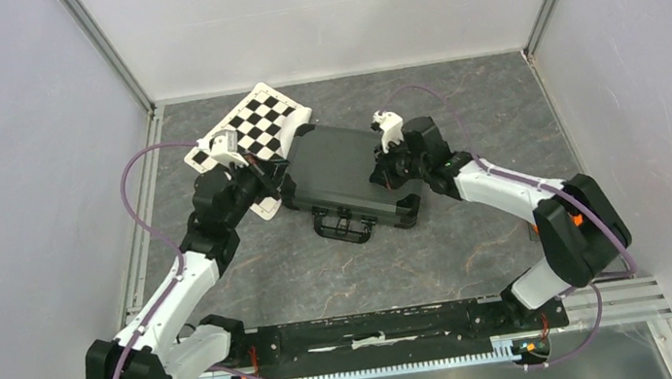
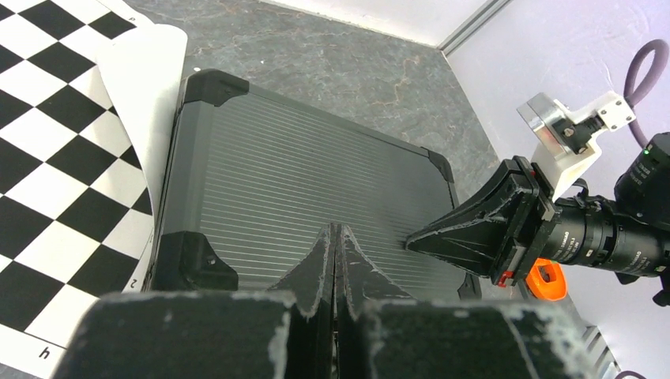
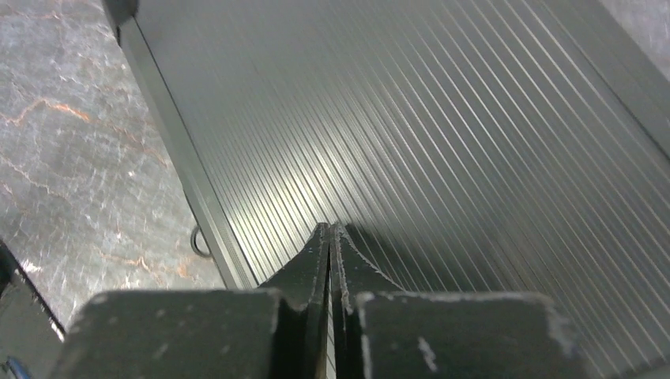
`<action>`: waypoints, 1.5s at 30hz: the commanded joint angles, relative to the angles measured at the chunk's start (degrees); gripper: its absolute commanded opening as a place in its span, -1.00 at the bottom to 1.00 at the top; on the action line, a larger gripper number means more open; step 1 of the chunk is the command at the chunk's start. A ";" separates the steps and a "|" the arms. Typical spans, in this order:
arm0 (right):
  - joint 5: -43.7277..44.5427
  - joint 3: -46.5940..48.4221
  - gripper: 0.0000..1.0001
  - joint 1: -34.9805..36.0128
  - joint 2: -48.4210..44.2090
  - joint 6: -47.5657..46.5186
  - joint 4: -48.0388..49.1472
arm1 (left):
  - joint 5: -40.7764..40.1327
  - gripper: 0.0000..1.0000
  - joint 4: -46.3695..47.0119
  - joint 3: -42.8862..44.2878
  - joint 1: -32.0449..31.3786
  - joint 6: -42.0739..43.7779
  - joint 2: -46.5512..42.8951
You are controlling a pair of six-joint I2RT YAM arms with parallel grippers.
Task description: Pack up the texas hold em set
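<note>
A black ribbed hard-shell case with reinforced corners [image 1: 340,174] lies shut and flat on the grey marbled bench [image 1: 479,259], about midway between the two arms. Its carrying handle [image 1: 342,226] sticks out from the near long side, towards the arm bases. Beside the case's left side lies a black-and-white checkered board [image 1: 255,122], which has its edge curled up against the case and spreads out to the left and rear.

The left fingers [image 1: 263,172] are clenched together with nothing between them. From the left wrist view they [image 2: 336,233] sit high over the lid [image 2: 300,189] at the case's left edge; they do not touch it. The right fingers [image 1: 377,172] are likewise pressed tight on nothing, their tips [image 3: 330,229] down at the ribbed lid [image 3: 442,118] near the right end. In the left wrist view they [image 2: 415,239] show as a dark closed wedge pointing in across the lid towards the left pair, a gap of lid between them.

The only writing I can read is on the white margin of the board [image 2: 47,158]: a small letter "h" near its edge, and what looks like a "2" beside the case's corner.

A small orange rounded piece [image 2: 547,280] shows under the right wrist; what it is I cannot tell.
</note>
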 commanded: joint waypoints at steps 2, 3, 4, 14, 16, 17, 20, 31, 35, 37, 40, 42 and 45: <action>3.24 -4.65 -1.00 2.30 4.98 0.35 -1.44 | -0.58 -0.96 1.66 0.27 0.26 1.37 1.68; 3.70 -7.00 -1.00 2.30 4.82 0.97 -0.30 | -0.58 -0.96 1.66 0.27 0.26 1.37 2.19; 4.11 -8.49 -1.00 2.31 4.73 1.23 1.51 | -0.58 -0.96 1.66 0.27 0.26 1.37 2.80; 3.98 -11.01 -1.00 2.41 4.90 0.72 3.92 | -0.58 -0.96 1.66 0.27 0.26 1.37 4.08; 3.33 -11.75 -1.00 2.39 4.78 0.82 5.06 | -0.58 -0.96 1.66 0.27 0.26 1.37 1.71; 3.20 -12.12 -1.00 2.39 4.62 1.00 5.70 | -0.58 -0.96 1.66 0.27 0.26 1.37 0.01; 3.08 -12.82 -1.00 2.48 4.42 1.22 6.68 | -0.58 -0.96 1.66 0.27 0.26 1.37 -4.89; 5.58 -15.25 -1.00 2.56 -0.74 1.59 8.96 | -0.58 -0.96 1.66 0.27 0.26 1.37 -22.46; 5.80 -15.25 -1.00 2.57 -1.36 1.55 8.78 | -0.58 -0.96 1.66 0.27 0.26 1.37 -26.53; 5.49 -15.55 -1.00 2.55 -1.88 1.49 9.16 | -0.58 -0.96 1.66 0.27 0.26 1.37 -25.72; 5.45 -15.56 -1.00 2.57 -2.30 1.38 9.23 | -0.58 -0.96 1.66 0.27 0.26 1.37 -20.50; 5.36 -15.30 -1.00 2.56 -2.43 1.37 9.02 | -0.58 -0.96 1.66 0.27 0.26 1.37 -14.51; 4.94 -15.08 -1.00 2.52 -2.50 1.20 8.62 | -0.58 -0.96 1.66 0.27 0.26 1.37 -5.51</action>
